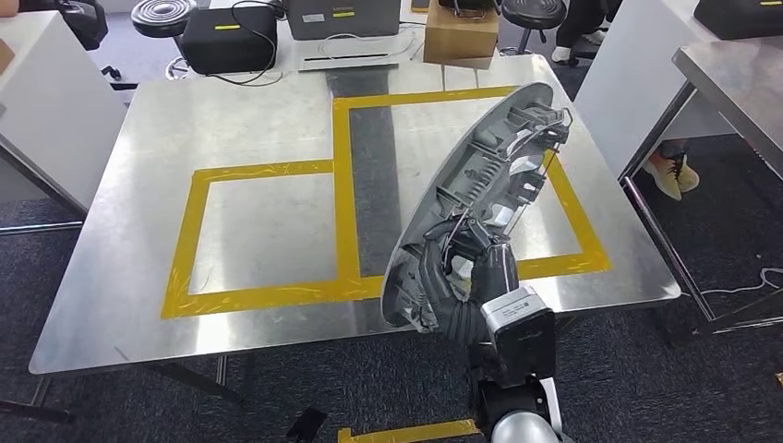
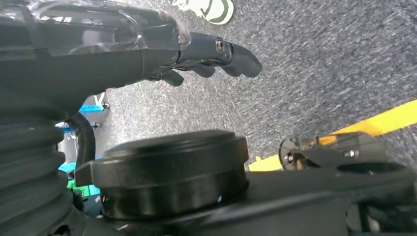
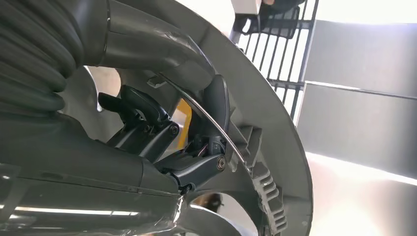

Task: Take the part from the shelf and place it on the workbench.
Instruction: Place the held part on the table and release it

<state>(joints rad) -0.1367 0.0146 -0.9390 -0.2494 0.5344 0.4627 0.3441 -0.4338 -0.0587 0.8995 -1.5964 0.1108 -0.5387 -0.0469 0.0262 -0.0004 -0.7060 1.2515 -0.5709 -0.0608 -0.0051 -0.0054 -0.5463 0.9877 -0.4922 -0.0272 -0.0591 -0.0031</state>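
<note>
- the right hand (image 1: pixel 466 268) grips the part (image 1: pixel 480 198), a long grey plastic panel with ribs and clips on its inner face, near the panel's lower end; in the right wrist view the fingers (image 3: pixel 147 120) wrap into the part's (image 3: pixel 275 147) moulded inside and the thumb lies over its rim.
- the part is held up above the near right corner of the workbench (image 1: pixel 138 231), tilted on edge, its far end raised over the right-hand yellow tape box (image 1: pixel 591 235). it does not look to be touching the metal top.
- the left hand (image 2: pixel 211 54) hangs by the robot's side over grey carpet, released, fingers loosely out and holding nothing.
- step in hand, as i judge it: setting the part down on the workbench.
- to do it well: carry the part forward so its whole length is over the top, not hanging off the near edge.
- lay it flatter as it goes down, so the long side meets the metal first and it cannot topple.
- aim for the right tape box, which seems the marked spot.
- let go only once the part rests; the grip is near one end, so the far end may swing or drop.
- draw the fingers out slowly, since clips and a thin wire by the grip could snag.
</note>
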